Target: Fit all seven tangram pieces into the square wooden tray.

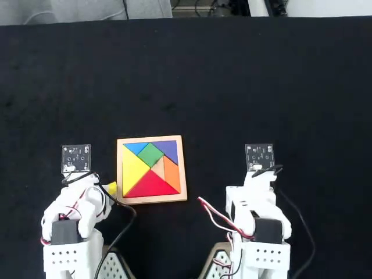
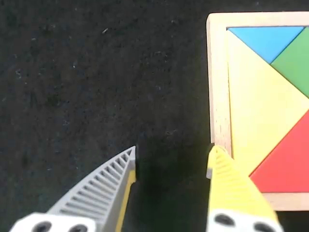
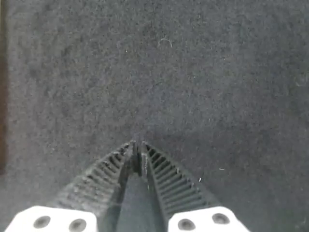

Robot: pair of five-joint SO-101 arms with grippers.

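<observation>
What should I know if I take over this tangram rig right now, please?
Left gripper open, empty, beside the wooden tray.
Right gripper shut, empty, over the black cloth, apart from the tray.
Tray holds seven pieces lying flat: blue, green, purple, yellow, tan, orange, red.
Done: all seven appear fitted. Left: nothing visible, perhaps only parking the arms.

- Table cover (image 1: 232, 87): black cloth, matt, faintly fuzzy, lint specks.
- Tray (image 2: 218, 82): pale unpainted wood, smooth, fine grain on rim.
- Tangram pieces (image 1: 152, 168): flat solid colour coat, smooth, low sheen.
- Left gripper (image 2: 174, 151): ribbed plastic fingers, one grey, one yellow, matt.
- Right gripper (image 3: 137, 145): ribbed plastic, matt, same ridged texture.
- Arm housings (image 1: 72, 258): white plastic, smooth, approx. semi-matt.
</observation>
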